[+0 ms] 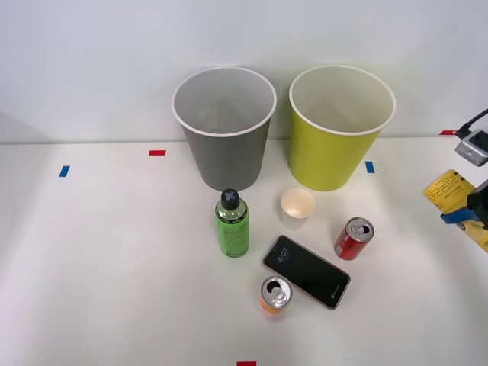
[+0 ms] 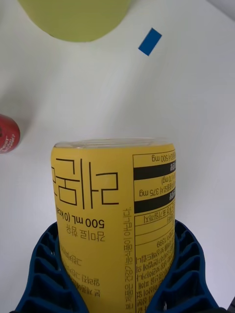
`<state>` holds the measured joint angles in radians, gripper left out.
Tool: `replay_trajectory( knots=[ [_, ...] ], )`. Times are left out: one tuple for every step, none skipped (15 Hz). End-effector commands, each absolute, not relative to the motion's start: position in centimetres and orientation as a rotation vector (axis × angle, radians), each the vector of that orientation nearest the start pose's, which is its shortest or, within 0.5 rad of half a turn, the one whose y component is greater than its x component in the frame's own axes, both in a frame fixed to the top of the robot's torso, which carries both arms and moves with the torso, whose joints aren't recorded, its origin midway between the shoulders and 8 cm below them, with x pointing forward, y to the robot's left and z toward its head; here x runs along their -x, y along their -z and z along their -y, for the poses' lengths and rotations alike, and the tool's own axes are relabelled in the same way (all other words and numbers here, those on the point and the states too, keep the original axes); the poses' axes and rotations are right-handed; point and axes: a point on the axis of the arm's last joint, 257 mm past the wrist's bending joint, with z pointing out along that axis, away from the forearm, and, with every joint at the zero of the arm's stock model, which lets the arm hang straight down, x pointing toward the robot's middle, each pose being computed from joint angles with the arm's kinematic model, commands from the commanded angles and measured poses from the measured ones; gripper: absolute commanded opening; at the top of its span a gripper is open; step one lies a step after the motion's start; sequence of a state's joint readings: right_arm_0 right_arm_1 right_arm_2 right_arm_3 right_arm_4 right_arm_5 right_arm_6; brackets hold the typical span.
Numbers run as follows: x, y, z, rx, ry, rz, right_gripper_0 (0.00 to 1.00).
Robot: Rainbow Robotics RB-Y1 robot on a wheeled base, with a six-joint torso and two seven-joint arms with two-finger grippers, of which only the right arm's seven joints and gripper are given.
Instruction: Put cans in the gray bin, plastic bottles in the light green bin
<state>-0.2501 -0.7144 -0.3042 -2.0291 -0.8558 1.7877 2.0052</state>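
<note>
My right gripper (image 1: 467, 213) is at the table's right edge, shut on the yellow plastic bottle (image 1: 448, 189). In the wrist view the bottle (image 2: 115, 220) sits between the blue ribbed fingers (image 2: 44, 266), its base pointing out over the table. The gray bin (image 1: 223, 145) and the light green bin (image 1: 335, 152) stand side by side at the back, the green one (image 2: 73, 17) left of and beyond the gripper. The green bottle (image 1: 232, 225) stands upright before the gray bin. The red can (image 1: 354, 238) (image 2: 7, 133) and the orange can (image 1: 274, 294) stand nearer the front.
A white paper cup (image 1: 296, 207) stands before the light green bin. A black phone (image 1: 306, 271) lies flat between the two cans. Blue tape marks (image 1: 370, 166) (image 2: 150, 41) and red ones (image 1: 157, 152) are stuck on the white table.
</note>
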Motion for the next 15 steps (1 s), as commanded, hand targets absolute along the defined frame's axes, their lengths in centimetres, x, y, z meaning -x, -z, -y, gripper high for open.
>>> replay_trajectory(
  knots=[
    [-41.3,13.6,33.2,0.879,-0.016,-2.3,0.0],
    [-41.2,12.5,31.7,0.868,-0.091,-2.229,0.0],
    [-41.3,11.3,30.3,0.852,-0.176,-2.162,0.0],
    [-41.4,9.8,28.7,0.829,-0.267,-2.08,0.0],
    [-41.6,7.8,27.2,0.803,-0.347,-1.992,0.0],
    [-42.0,5.6,25.9,0.763,-0.419,-1.904,0.0],
    [-42.2,3.8,25.0,0.722,-0.476,-1.835,0.0],
    [-42.4,2.2,24.4,0.688,-0.519,-1.776,0.0],
    [-42.5,1.0,24.0,0.663,-0.548,-1.733,0.0],
    [-43.0,-1.0,23.5,0.617,-0.585,-1.662,0.0],
    [-43.6,-2.6,22.8,0.584,-0.608,-1.604,0.0],
    [-44.4,-4.3,22.0,0.543,-0.632,-1.539,0.0],
    [-44.9,-5.9,21.7,0.5,-0.65,-1.483,0.0],
    [-45.3,-7.3,21.7,0.456,-0.675,-1.449,0.0],
    [-45.9,-8.2,21.6,0.435,-0.667,-1.431,0.0]
  ],
)
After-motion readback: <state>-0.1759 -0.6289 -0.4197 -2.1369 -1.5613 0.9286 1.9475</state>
